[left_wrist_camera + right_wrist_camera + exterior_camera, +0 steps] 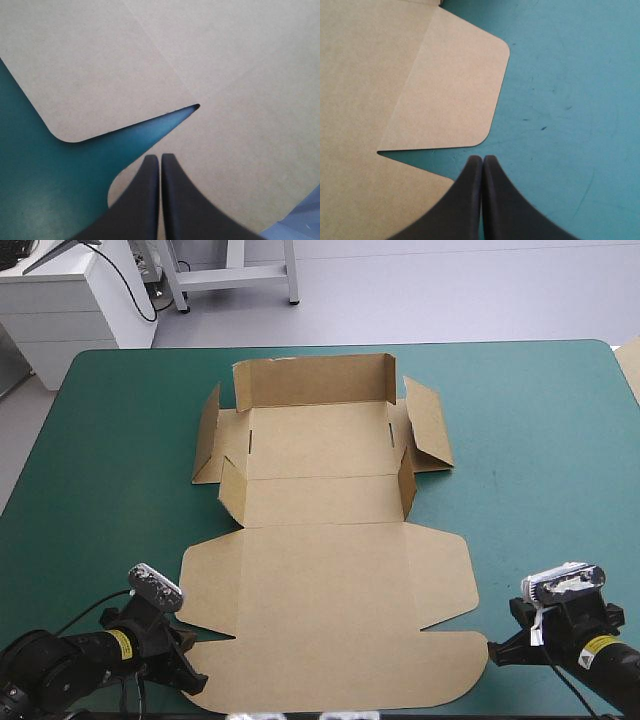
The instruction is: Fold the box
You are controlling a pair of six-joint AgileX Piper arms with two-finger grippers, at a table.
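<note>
My wrist views catch only the near corners of the box (325, 570); its raised far walls show from above alone. It lies mid-table on the teal-green cover (540, 440), lid flat towards me. My left gripper (160, 156) is closed and empty, its tips over the lid's edge by the near-left notch. My right gripper (482, 157), also closed on nothing, points at the near-right notch.
</note>
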